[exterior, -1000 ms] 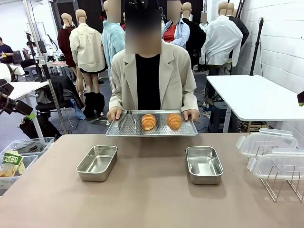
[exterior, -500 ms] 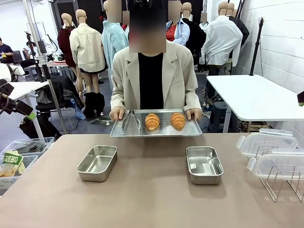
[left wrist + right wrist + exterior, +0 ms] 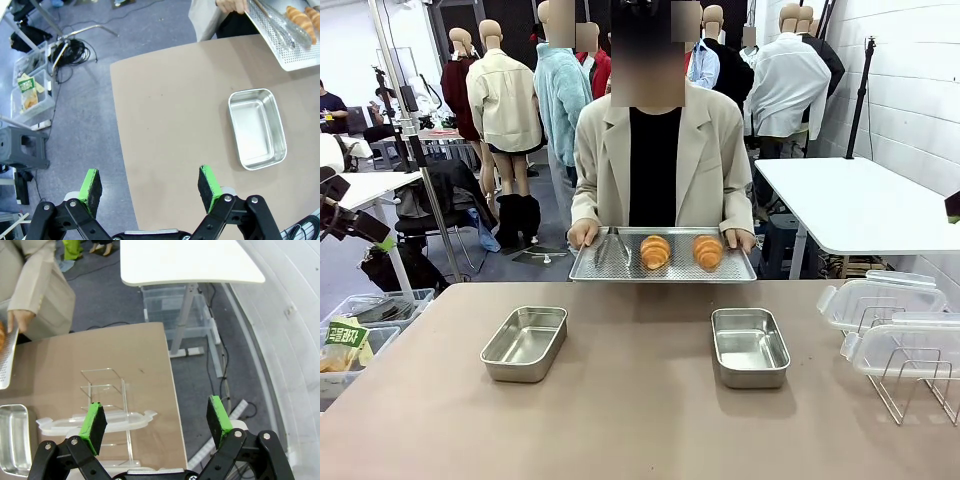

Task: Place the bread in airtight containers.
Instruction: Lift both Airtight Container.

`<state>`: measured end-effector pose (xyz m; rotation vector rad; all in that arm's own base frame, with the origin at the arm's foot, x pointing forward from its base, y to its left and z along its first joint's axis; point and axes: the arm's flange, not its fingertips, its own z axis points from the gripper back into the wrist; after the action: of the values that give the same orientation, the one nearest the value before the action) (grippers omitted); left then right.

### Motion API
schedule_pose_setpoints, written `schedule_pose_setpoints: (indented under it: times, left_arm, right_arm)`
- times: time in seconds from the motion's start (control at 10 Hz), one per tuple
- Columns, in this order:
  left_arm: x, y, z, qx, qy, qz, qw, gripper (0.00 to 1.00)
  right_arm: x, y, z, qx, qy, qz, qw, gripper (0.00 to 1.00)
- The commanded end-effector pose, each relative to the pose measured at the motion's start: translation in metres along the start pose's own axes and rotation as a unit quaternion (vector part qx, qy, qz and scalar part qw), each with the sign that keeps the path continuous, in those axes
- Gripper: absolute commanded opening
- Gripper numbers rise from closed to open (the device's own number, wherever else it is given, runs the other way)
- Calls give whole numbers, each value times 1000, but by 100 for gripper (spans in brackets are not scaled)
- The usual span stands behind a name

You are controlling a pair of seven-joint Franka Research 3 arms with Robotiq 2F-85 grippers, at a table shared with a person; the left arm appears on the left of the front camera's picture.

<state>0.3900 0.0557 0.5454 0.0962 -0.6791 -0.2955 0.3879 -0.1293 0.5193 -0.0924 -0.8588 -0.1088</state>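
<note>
Two golden croissants (image 3: 655, 251) (image 3: 708, 251) lie on a perforated steel tray (image 3: 740, 271) that a person holds with both hands at the table's far edge. Two empty steel tins stand on the brown table, one at the left (image 3: 525, 343) and one at the right (image 3: 750, 346). My left gripper (image 3: 150, 180) hangs open above the table's left edge, with the left tin (image 3: 257, 129) and the tray's croissants (image 3: 300, 17) farther off. My right gripper (image 3: 156, 417) is open high over the table's right end, holding nothing.
Metal tongs (image 3: 613, 245) rest on the tray beside the croissants. Clear plastic lids (image 3: 880, 300) sit on a wire rack (image 3: 910, 385) at the table's right end. Storage bins (image 3: 360, 330) stand on the floor at left. A white table (image 3: 850, 200) stands behind at right.
The person has stepped toward picture right, carrying the tray with the croissants that way. Tins, lids and both grippers have not moved.
</note>
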Motion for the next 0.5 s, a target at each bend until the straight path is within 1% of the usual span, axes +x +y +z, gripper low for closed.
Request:
schedule_pose_setpoints:
  times: [0.0, 0.1, 0.2, 0.3, 0.4]
  left_arm:
    - [12, -30, 1, -4, -9, 11, 1000, 100]
    - [20, -51, 2, -14, -9, 24, 1000, 100]
    - [28, -74, 1, -30, -2, 24, 999, 100]
    - [32, -92, -3, -34, 13, 28, 999, 100]
    - [35, -102, -10, -33, 28, 35, 998, 100]
  right_arm:
    - [27, 44, 18, -6, -2, 39, 999, 100]
    - [45, 74, 31, 6, -7, 60, 998, 100]
    - [61, 110, 43, 31, -5, 87, 996, 100]
    - [69, 145, 48, 46, 30, 103, 993, 100]
    - [73, 184, 44, 59, 84, 124, 987, 100]
